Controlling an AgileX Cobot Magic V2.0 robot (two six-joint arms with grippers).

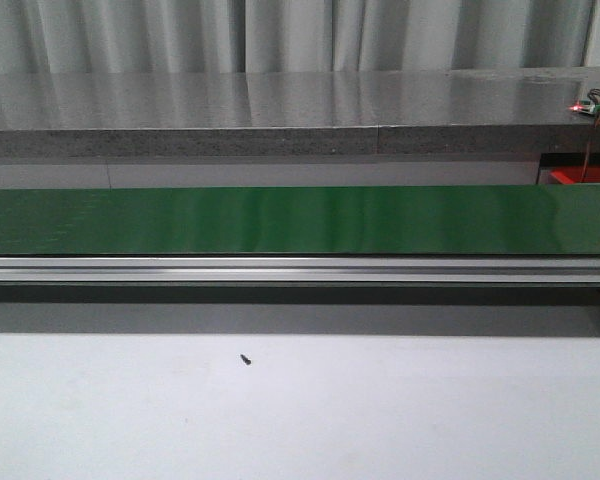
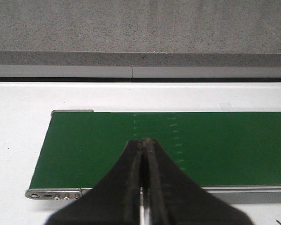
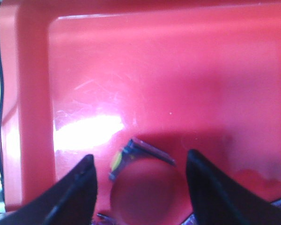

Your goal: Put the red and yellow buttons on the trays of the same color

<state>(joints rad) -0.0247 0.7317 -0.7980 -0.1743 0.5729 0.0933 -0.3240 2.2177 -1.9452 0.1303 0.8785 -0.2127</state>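
Nearest the robot, the white desk (image 1: 380, 420) carries only a small dark speck (image 1: 246, 359), possibly a screw; too small to identify. Neither arm appears in the front view.

Beyond the bare desk runs a long green conveyor belt (image 1: 300, 220) on an aluminium rail (image 1: 300, 268), spanning the view left to right. No button is visible on the belt in the front view or in the left wrist view.

The left gripper (image 2: 144, 143) hangs above the left end of the belt, its fingers (image 2: 133, 154) clenched together with nothing between them. Judgement: it is parked over the belt's end, waiting for a button to arrive.

At the far right, behind the belt's back edge, a sliver of the red tray (image 1: 583, 176) shows. The right wrist view looks straight down into this tray (image 3: 178, 61). The right gripper (image 3: 140, 166) has its fingers (image 3: 79, 187) spread apart, released. Between them a red button (image 3: 140, 194) with a dark housing and a yellowish mark lies on the tray floor; whether either finger touches it cannot be told. Judgement: the red button has been delivered to its matching tray, and the fingers are spread to let it go.

No yellow tray or yellow button is visible. Farthest back stand a grey stone counter (image 1: 280, 110) and a curtain (image 1: 280, 35).
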